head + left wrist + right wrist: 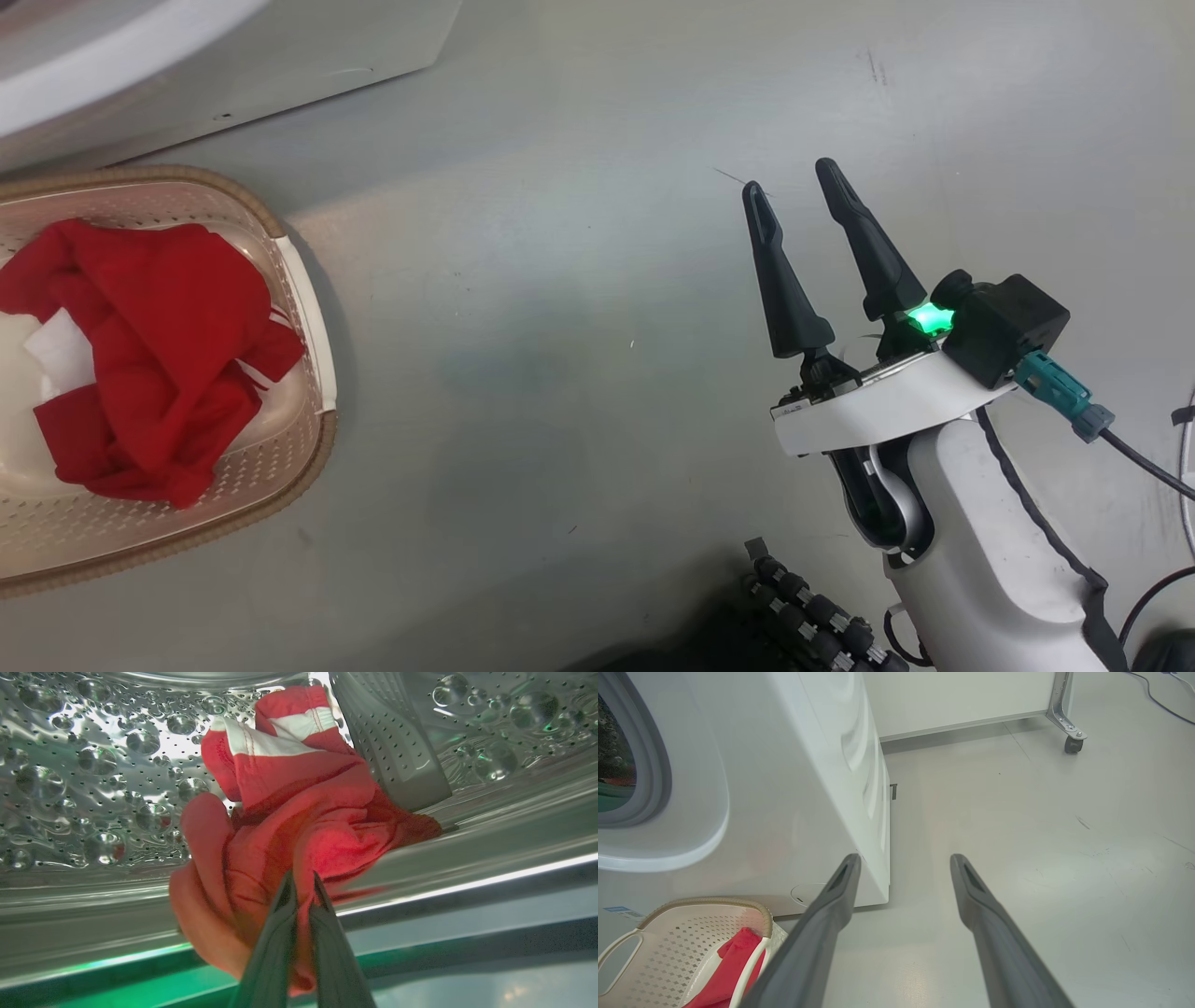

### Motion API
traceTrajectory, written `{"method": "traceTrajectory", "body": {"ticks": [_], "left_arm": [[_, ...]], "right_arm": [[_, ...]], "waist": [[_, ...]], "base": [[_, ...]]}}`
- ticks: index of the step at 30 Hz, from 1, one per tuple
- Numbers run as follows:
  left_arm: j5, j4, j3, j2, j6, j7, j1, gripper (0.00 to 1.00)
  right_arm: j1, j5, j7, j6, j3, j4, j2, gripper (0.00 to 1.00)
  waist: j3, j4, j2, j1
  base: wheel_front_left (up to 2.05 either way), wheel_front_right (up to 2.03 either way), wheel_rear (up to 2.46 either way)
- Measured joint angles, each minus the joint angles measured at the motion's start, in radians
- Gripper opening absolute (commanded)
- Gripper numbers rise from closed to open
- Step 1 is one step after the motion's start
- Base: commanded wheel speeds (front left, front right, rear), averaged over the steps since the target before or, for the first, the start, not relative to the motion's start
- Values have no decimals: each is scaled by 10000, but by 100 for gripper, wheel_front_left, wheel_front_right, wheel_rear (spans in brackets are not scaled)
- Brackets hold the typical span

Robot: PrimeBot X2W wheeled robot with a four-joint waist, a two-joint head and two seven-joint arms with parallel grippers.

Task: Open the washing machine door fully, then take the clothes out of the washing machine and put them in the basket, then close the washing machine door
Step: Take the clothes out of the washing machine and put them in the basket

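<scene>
Left wrist view: the left gripper (pixel 302 877) pinches a red striped garment (pixel 303 812), which spreads toward 12 o'clock from the fingertips, inside the steel drum (pixel 93 788) of the washing machine (pixel 794 812). In the head view, the right gripper (pixel 790 179) sits at 2 o'clock, fingers spread above the floor (pixel 560 373). The basket (pixel 313 448) at 9 o'clock holds more red clothes (pixel 159 345).

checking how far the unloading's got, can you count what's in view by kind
red clothes: 2 bundles, one in the basket, one in the drum
basket: 1
washing machine: 1
grippers: 2, left gripper shut on the drum bundle, right gripper open
total: 6
</scene>
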Motion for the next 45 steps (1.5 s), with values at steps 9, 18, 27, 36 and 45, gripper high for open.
{"method": "traceTrajectory", "body": {"ticks": [9,18,27,36,45], "left_arm": [[56,81,-77,-153,-2,-397,-99,0],[-56,155,-69,-545,-6,-1254,-83,0],[-380,134,86,-1120,-2,-2566,366,0],[-823,-230,489,-1666,75,-4259,1157,0],[-1185,-888,871,-2389,255,-6406,2498,0]], "right_arm": [[-27,0,0,0,36,105,0,100],[-28,-113,0,-2,-50,199,0,100],[-24,-397,0,-2,-182,278,-4,100],[3,-681,0,0,-349,393,-8,100],[125,-1012,0,4,-583,566,-17,100]], "waist": [[-101,43,0,0],[-399,205,0,0],[-738,514,0,-1],[-1115,875,0,-1],[-1740,1213,0,-1]], "base": [[0,0,0],[0,0,0],[0,0,0],[0,0,0],[0,0,0]]}}
